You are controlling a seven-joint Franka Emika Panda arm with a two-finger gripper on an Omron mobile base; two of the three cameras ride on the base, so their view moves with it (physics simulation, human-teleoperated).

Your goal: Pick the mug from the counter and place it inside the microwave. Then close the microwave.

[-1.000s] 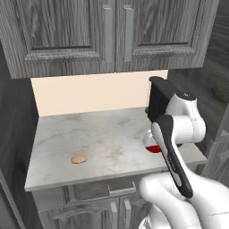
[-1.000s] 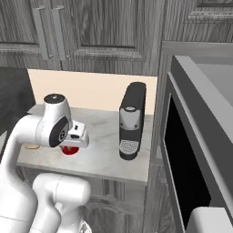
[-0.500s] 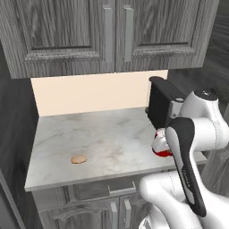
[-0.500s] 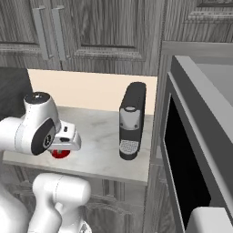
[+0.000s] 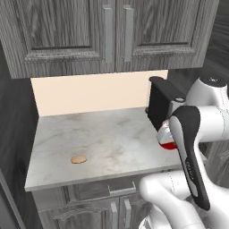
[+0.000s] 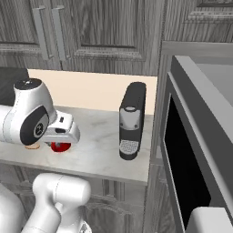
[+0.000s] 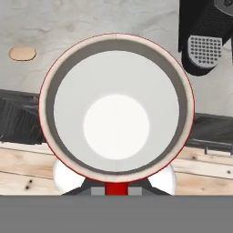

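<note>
The mug [image 7: 116,109] is up off the surface [image 5: 103,143], gripped by the tool [image 7: 116,187], which is clenched on its handle. Looking straight down into the cup from the hand, I see its white inside ringed by a thin red edge, with the red handle pinched at the bottom of that view. From the left side of the base the mug's red body [image 5: 167,144] peeks out beside the white forearm, near the right front edge of the surface. From the other side it hangs under the hand [image 6: 60,146], just above the marbled stone. A flat tan cookie [image 5: 78,159] lies well apart on the left part of the surface. The black coffee machine [image 6: 132,120] stands upright at the right end. Beyond it, further right, the microwave [image 6: 200,136] shows its dark interior, its door swung open.
</note>
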